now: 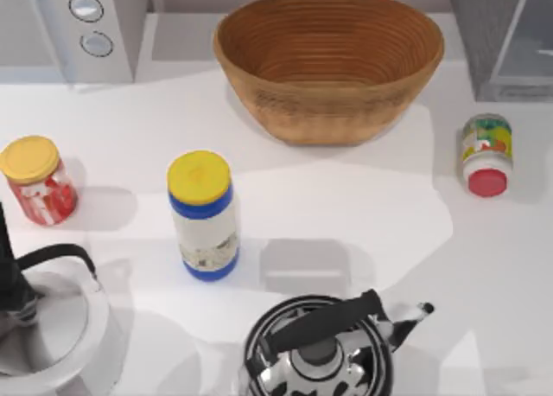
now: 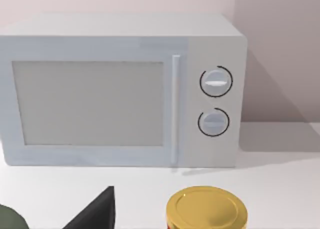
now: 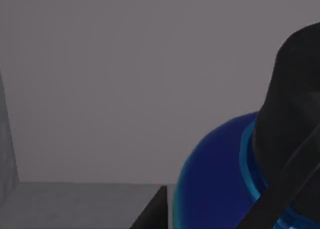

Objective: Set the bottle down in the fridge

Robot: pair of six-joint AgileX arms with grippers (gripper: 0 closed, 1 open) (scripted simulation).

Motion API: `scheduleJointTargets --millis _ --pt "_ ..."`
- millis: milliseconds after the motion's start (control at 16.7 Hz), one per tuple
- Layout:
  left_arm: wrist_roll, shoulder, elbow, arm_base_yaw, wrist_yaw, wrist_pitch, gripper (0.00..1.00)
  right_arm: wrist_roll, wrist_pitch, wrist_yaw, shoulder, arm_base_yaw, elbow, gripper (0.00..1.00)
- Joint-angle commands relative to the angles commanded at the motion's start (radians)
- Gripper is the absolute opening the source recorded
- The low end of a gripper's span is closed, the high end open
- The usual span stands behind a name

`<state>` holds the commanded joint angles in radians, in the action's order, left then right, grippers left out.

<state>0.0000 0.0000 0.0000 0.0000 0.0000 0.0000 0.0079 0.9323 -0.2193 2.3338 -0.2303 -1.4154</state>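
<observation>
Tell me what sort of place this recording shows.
Probably a rendered kitchen counter: a white table carries a microwave with two dials, a kettle, a woven basket, food jars, and a dark grey fridge at the far right corner.

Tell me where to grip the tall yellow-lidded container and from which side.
Take the yellow-lidded container by its white mid-body, below the lid, probably coming in level from the left side of the table. It stands upright, a tall straight cylinder, so its wall offers the end effector opposite faces. The kettle crowds its near right.
</observation>
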Motion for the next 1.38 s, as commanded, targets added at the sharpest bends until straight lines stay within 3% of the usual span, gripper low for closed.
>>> scheduleJointTargets --millis 420,1200,1380 --pt "0.0 0.0 0.0 0.0 0.0 0.0 1.0 0.005 -0.05 0.018 0.041 0.004 -0.07 0.01" --pt "0.0 0.0 0.0 0.0 0.0 0.0 1.0 0.005 -0.05 0.018 0.041 0.004 -0.07 0.98" --pt "0.0 0.0 0.0 0.0 0.0 0.0 1.0 0.005 -0.05 0.018 0.041 0.004 -0.07 1.0"
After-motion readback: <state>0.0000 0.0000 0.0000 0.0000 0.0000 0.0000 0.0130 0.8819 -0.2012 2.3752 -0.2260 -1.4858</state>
